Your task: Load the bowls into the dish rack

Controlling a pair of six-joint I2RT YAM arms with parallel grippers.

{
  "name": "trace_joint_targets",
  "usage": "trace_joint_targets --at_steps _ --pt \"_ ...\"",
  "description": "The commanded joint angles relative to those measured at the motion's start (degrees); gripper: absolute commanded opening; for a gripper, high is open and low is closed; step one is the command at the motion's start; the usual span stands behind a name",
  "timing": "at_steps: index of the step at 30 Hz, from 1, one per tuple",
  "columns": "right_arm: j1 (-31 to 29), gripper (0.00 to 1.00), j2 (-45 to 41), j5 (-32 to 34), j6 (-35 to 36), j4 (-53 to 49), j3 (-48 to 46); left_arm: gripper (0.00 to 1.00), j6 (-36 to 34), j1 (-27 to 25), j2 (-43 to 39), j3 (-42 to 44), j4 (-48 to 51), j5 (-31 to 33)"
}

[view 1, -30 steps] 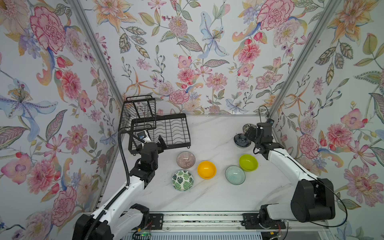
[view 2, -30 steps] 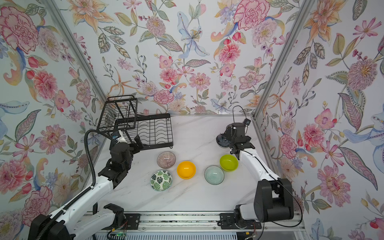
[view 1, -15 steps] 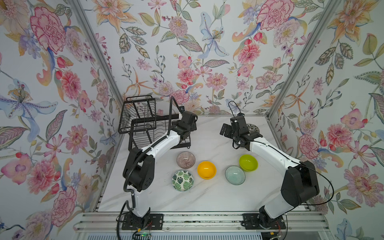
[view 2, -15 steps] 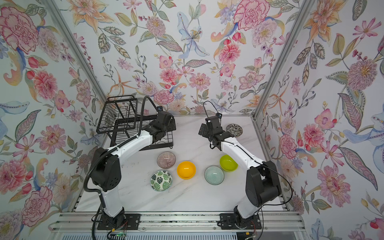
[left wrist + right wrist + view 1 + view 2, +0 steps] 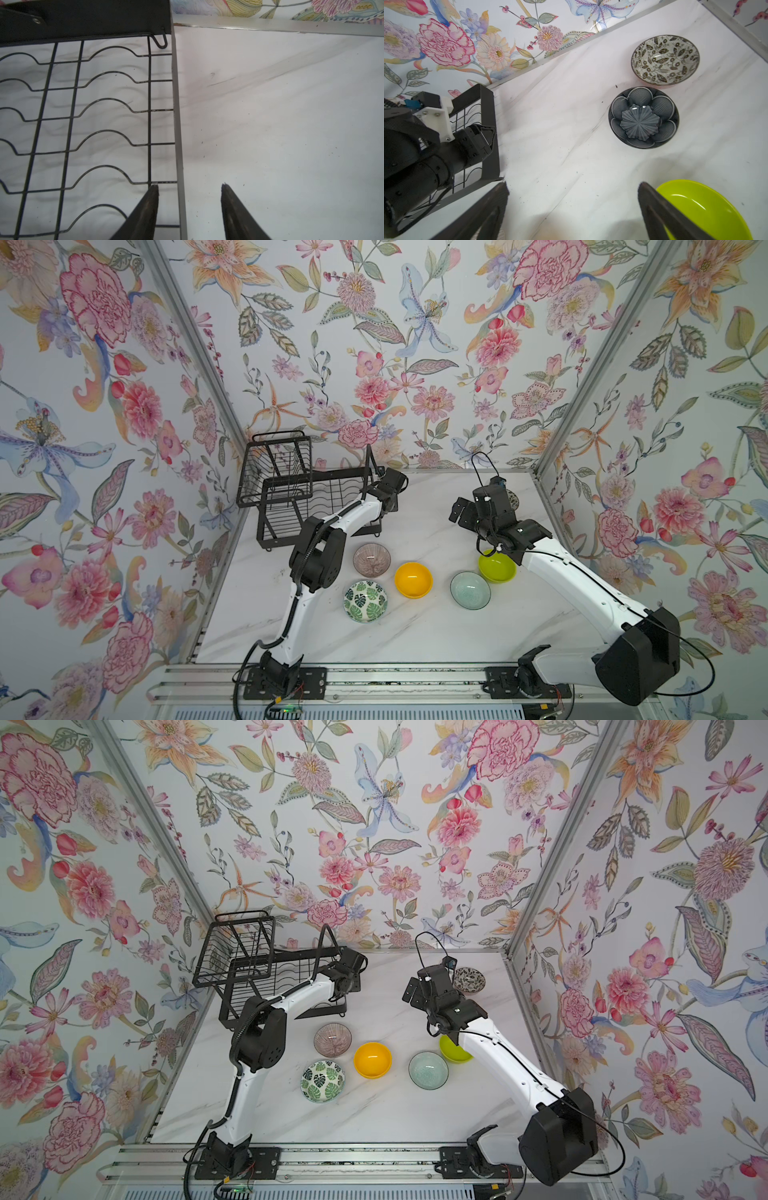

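We read the marble table (image 5: 415,635) as a clock face in both top views, with twelve at the back wall. The dish rack (image 5: 274,472) stands at about ten o'clock. The left gripper (image 5: 189,187) hangs over the three o'clock edge of the rack's lower tray. Its claw is released: one finger is above the wavy wires, the other is above bare table, and the tray's side rim runs untouched between them. The right gripper (image 5: 573,184) hovers near one o'clock, spread wide and grasping nothing. Every bowl we see rests on the table outside the rack. The pink-brown ribbed bowl (image 5: 371,559), leaf bowl (image 5: 365,600), yellow bowl (image 5: 413,579), pale aqua bowl (image 5: 470,590) and lime green bowl (image 5: 497,568) spread across the middle. The black-and-white patterned bowl (image 5: 468,980) sits at two o'clock, with the dark blue floral bowl (image 5: 643,117) just beside it.
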State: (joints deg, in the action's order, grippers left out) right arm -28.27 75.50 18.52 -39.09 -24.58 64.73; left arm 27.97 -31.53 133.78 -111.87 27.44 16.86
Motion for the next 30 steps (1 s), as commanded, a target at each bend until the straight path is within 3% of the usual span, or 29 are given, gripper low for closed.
trace_joint_targets --at_steps 1,3,8,19,23,30 --pt "-0.1 0.99 -3.4 2.8 -1.1 -4.2 -2.6 0.31 0.4 -0.2 3.2 -4.1 3.0 -2.6" --pt "0.1 0.99 -5.0 3.3 -1.2 -5.2 -3.4 0.21 1.2 -0.4 3.9 -4.9 2.8 -4.1" --pt "1.9 0.99 -7.8 2.8 -1.6 -6.5 -5.3 0.11 2.1 -2.8 5.2 -7.9 2.5 -5.8" --pt "11.6 0.99 -11.1 -4.3 -0.7 -9.5 -7.7 0.1 12.3 -10.9 9.7 -20.0 4.1 -11.6" --pt "14.2 0.99 -11.9 -6.2 0.0 -9.5 -8.1 0.22 14.6 -12.9 10.7 -23.3 3.2 -12.8" --pt "16.5 0.99 -10.3 -8.9 1.1 -9.5 -6.4 0.62 12.9 -12.6 6.2 -24.5 4.1 -12.0"
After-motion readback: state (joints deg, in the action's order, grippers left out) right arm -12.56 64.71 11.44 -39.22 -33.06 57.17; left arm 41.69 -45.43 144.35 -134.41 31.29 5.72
